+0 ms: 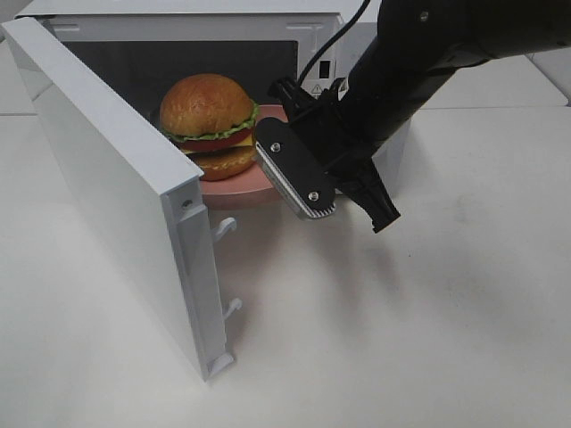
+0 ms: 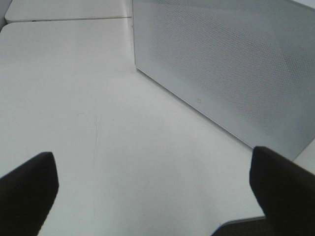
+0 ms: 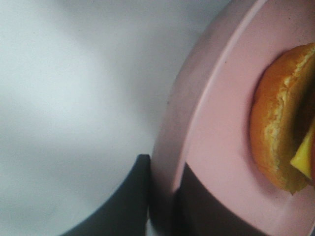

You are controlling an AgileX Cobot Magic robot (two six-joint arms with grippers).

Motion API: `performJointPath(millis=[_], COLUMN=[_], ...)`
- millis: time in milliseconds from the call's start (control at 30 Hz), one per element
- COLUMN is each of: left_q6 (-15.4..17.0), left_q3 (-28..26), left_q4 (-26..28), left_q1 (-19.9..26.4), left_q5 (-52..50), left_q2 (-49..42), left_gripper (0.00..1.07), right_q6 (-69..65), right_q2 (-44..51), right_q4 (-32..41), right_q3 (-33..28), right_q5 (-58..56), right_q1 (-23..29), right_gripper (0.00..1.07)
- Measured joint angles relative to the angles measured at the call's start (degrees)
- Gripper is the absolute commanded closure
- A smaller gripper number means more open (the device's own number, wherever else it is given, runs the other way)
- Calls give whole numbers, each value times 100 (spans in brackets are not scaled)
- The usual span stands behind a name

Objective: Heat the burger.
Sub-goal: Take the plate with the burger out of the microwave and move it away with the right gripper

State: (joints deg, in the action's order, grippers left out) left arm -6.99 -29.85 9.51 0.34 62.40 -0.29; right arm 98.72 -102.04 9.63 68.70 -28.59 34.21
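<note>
A broad, matte white counter carries a boxy white metal microwave oven whose thick, smooth door hangs wide open toward the left. At the mouth of its dark cavity is held up a round pink plate, glazed and hard-looking, with a raised rim. On it stands the tall burger: glossy golden-brown bun, frilly green lettuce, red tomato, yellow cheese, brown patty. The black right gripper has its jaws pinched onto the plate's near rim, one dark finger under and one over. I would judge the burger light but top-heavy and loosely stacked, likely to slide on that slick plate if tilted, so the stiff rim is the sensible hold, kept level. The left gripper hovers beside the oven's perforated side wall, jaws spread wide and empty.
</note>
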Motion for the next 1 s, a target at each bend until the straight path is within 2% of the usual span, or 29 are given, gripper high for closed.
performJointPath(millis=[167, 267, 333, 533, 700, 800, 867, 1000], left_q6=[0, 0, 0, 0, 0, 0, 0, 0], left_q3=[0, 0, 0, 0, 0, 0, 0, 0], left_q4=[0, 0, 0, 0, 0, 0, 0, 0], left_q1=[0, 0, 0, 0, 0, 0, 0, 0], left_q5=[0, 0, 0, 0, 0, 0, 0, 0], left_q2=[0, 0, 0, 0, 0, 0, 0, 0], left_gripper=[9, 9, 9, 9, 9, 9, 9, 9], right_q6=[-40, -40, -52, -92, -201, -206, -292, -413], right_q2=[418, 487, 716, 1008, 1484, 1553, 1839, 2057], right_q4=[-46, -57, -69, -69, -69, -69, -69, -69], right_q3=[-544, -636, -963, -1249, -1765, -1856, -2189, -2389], right_q5=[120, 155, 304, 401, 533, 539, 636, 710], right_q1=[-11, -23, -40, -40, -40, -40, -40, -40], right_gripper=[107, 107, 107, 107, 107, 107, 107, 107])
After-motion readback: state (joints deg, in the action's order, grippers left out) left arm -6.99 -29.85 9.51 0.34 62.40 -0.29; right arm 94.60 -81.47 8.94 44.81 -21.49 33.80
